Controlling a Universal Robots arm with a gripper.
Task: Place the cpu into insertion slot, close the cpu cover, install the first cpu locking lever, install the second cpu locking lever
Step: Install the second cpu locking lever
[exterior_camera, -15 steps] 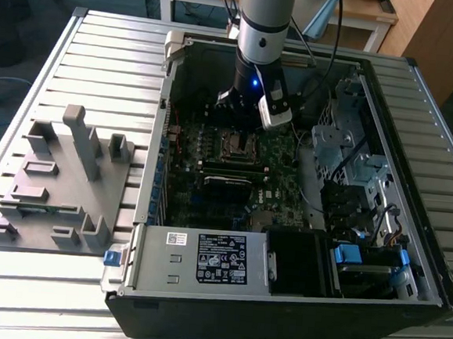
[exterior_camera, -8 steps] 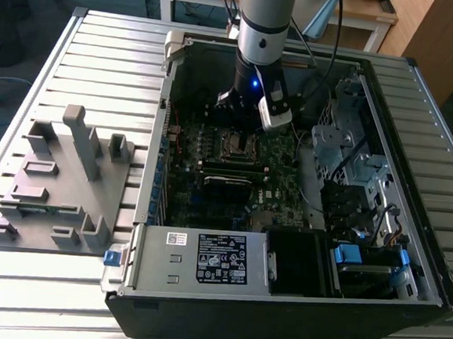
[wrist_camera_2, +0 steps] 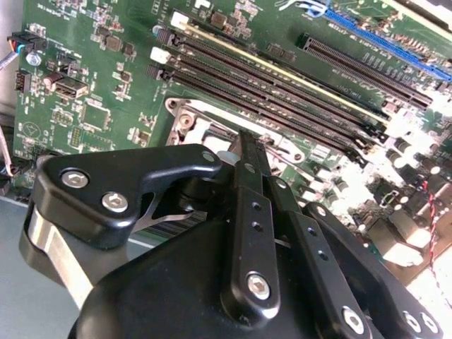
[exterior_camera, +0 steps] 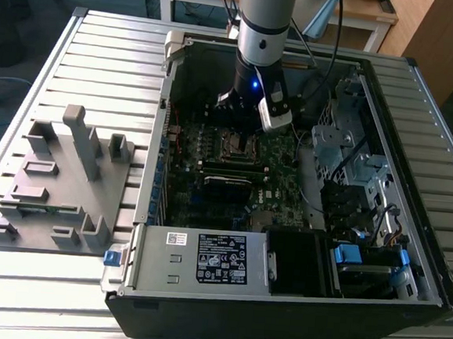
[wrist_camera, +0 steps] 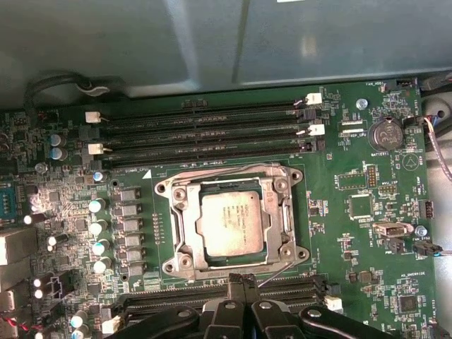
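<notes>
The cpu (wrist_camera: 232, 222) lies flat in the insertion slot (wrist_camera: 167, 192), dull silver top up. The cpu cover (wrist_camera: 188, 229) is down around it as a silvery frame. A thin wire locking lever (wrist_camera: 277, 272) slants up from the socket's edge toward my fingertips. My gripper (wrist_camera: 242, 282) sits at that edge of the socket with its black fingers pressed together. In the second wrist view the gripper (wrist_camera_2: 247, 141) tip rests just over the socket's metal frame (wrist_camera_2: 201, 127). In the exterior view the gripper (exterior_camera: 244, 120) reaches down into the open computer case above the socket (exterior_camera: 240, 145).
Long black memory slots (wrist_camera: 205, 131) run along one side of the socket, with more beside my fingers. The power supply (exterior_camera: 204, 258), drive cage (exterior_camera: 353, 156) and case walls hem in the board. A grey fixture plate (exterior_camera: 61, 180) stands on the slatted table at the exterior view's left.
</notes>
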